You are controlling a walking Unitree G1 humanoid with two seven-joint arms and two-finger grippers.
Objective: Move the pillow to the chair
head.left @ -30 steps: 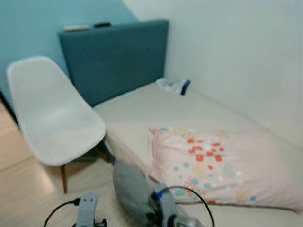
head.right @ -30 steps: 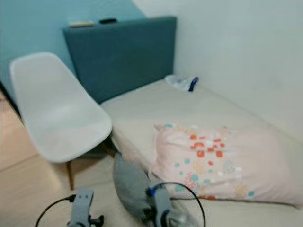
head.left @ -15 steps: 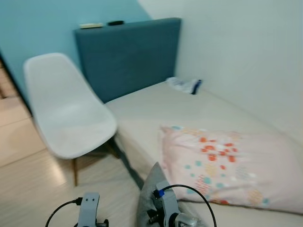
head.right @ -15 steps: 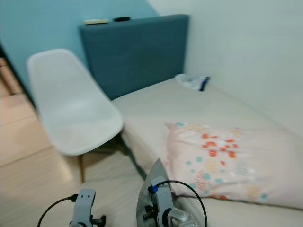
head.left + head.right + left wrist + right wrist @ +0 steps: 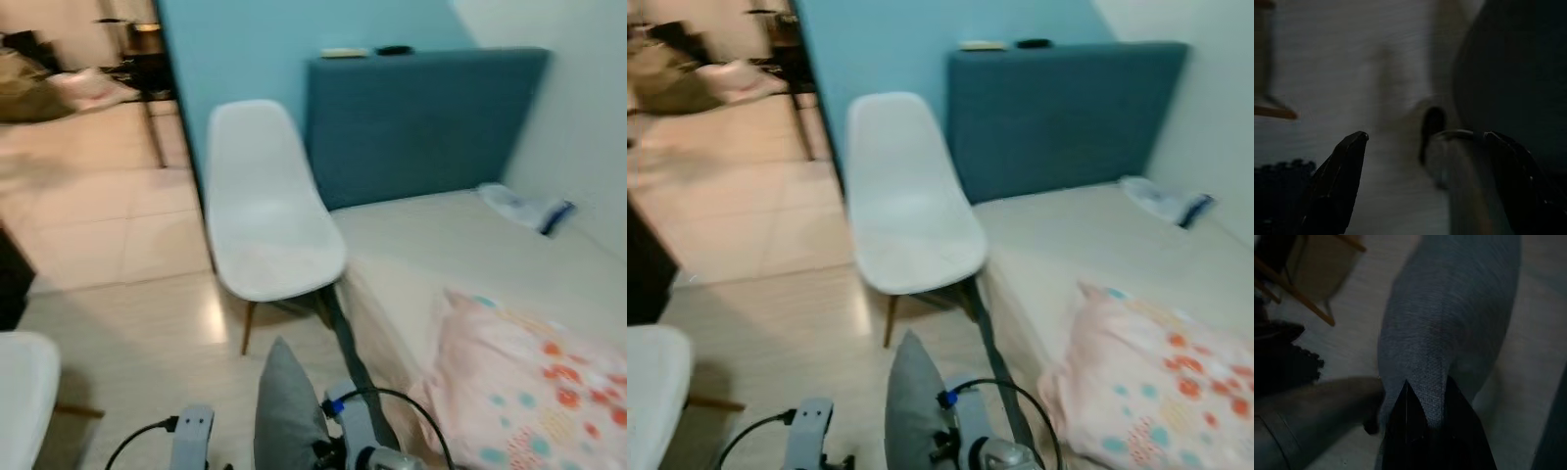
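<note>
Grey fabric hangs pinched in our right gripper [image 5: 1422, 423], whose two black fingers are pressed together on the pointed corner of the grey pillow [image 5: 284, 411], with the rest of the cushion drooping away from the grip toward the pale floor [image 5: 147, 323]. We judge the carry to be the step in hand: the pillow is lifted and travelling, not yet delivered. It sits low in front of us, between our two arms, while the white chair [image 5: 269, 220] stands ahead beside the bed [image 5: 441, 255], well apart from the load. Our left gripper [image 5: 1425, 161] hangs idle with its fingers spread and holding nothing. The next move, as we read it, calls for closing on the chair, raising the pillow over the seat, and letting go there. A floral pillow [image 5: 539, 382] lies on the mattress.
</note>
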